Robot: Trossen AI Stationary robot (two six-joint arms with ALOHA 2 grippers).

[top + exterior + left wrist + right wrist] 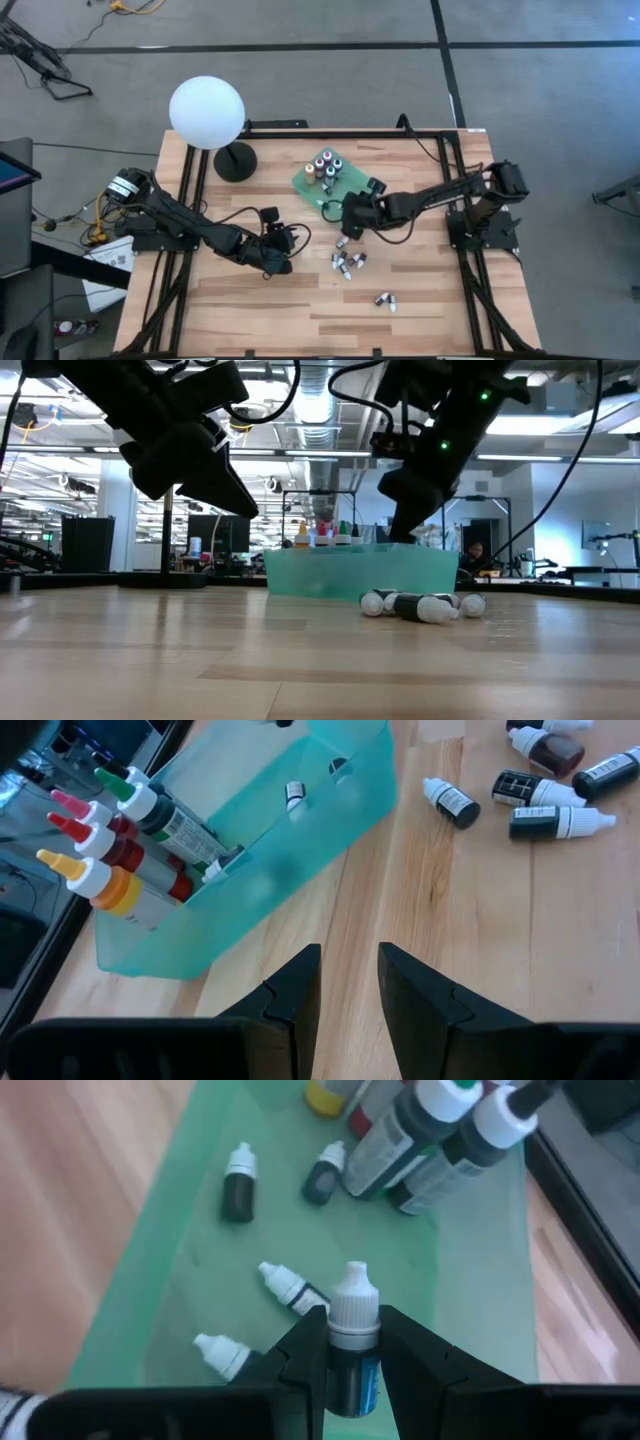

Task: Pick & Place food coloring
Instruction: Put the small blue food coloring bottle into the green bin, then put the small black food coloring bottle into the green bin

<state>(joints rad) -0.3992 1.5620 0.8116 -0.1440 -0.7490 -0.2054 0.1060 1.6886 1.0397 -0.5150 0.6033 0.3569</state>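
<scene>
Right gripper (pixel 352 1342) over tray (pixel 308 180), frame centre in high view, clamping dark bottle (pixel 351 1342), white cap up. Left gripper (pixel 349 982) lower left of centre, fingers apart, holding nothing. Loose bottles (pixel 346 263) on table (pixel 250 310) below tray.

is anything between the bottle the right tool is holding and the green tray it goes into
Nothing visible blocks it. The right tool grips a white-capped bottle directly over the green tray. A few small bottles already lie on the tray floor just beyond it, with bare tray beside them, so it may need to be set down next to them.
</scene>
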